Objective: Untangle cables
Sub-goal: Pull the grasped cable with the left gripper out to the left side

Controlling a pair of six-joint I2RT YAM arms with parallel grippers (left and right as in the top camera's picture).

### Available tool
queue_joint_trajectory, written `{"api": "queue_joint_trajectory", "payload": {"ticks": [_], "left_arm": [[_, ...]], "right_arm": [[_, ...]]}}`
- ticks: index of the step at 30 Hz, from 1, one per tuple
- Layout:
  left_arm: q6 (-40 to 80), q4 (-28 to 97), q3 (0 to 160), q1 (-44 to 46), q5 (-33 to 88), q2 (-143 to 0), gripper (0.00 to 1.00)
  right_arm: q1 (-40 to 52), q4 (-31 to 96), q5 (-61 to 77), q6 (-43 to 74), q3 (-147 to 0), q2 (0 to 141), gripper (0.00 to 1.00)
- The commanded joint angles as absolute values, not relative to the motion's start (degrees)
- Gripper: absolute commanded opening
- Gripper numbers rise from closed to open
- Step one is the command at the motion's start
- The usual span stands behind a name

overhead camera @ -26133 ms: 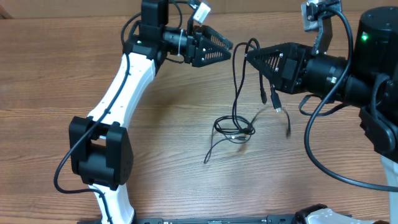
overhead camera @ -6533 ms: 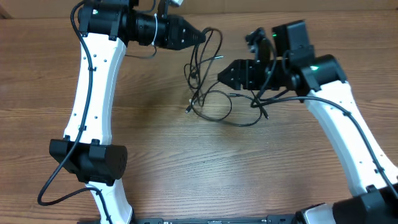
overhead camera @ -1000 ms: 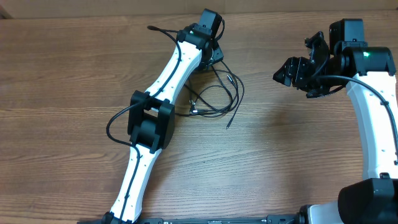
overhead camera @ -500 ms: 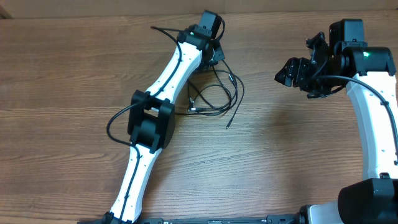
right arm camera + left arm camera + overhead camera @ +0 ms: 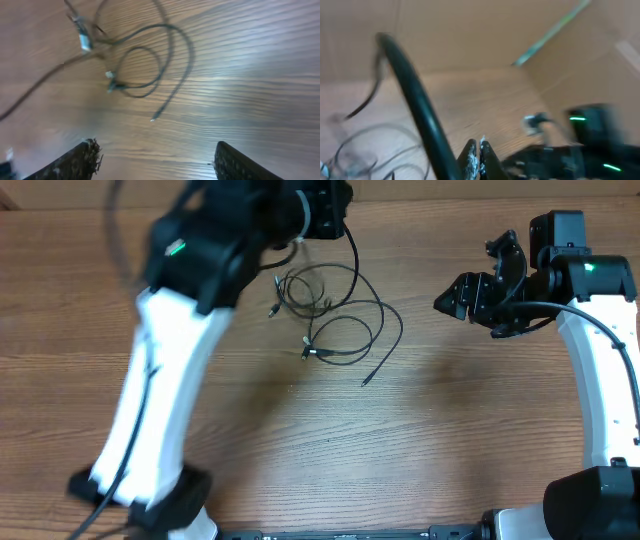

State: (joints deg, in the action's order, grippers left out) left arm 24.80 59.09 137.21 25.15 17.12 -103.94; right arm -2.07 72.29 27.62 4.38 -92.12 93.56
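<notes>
Black thin cables (image 5: 345, 328) look light, limp and snag-prone; your left hand (image 5: 476, 152) is pinched shut on one strand, your right hand (image 5: 156, 156) is wide open and empty, so I'd grab the free plug end (image 5: 366, 382).

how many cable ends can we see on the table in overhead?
3 cable ends: one at the upper left of the tangle, one at its left middle, one loose tip at the bottom. Others may be hidden in the tangle or at the left gripper.
</notes>
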Motion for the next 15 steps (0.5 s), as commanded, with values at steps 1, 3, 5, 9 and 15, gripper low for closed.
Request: {"api": "queue_joint_trajectory", "payload": {"ticks": [1,3,5,9,15], "left_arm": [[23.4,56.2,137.4,24.8,21.1,-98.6,0.04],[24.9,53.8,137.4,24.6,21.5,-96.1,0.04],[25.9,51.4,137.4,24.1,22.2,-94.0,0.04],[28.8,46.3,137.4,23.1,23.8,-90.7,0.04],[33.3,41.4,137.4,18.5,23.2,-87.6,0.04]], "right_arm": [[-1.9,71.2,37.9,1.0,-92.8,91.8,0.73],[-1.9,70.6,39.9,1.0,-92.8,91.2,0.73],[-1.9,70.6,40.9,1.0,-92.8,91.1,0.73],[-1.9,70.5,42.2,1.0,-92.7,91.1,0.73],[-1.6,70.1,41.2,1.6,-92.7,91.1,0.73]]}}
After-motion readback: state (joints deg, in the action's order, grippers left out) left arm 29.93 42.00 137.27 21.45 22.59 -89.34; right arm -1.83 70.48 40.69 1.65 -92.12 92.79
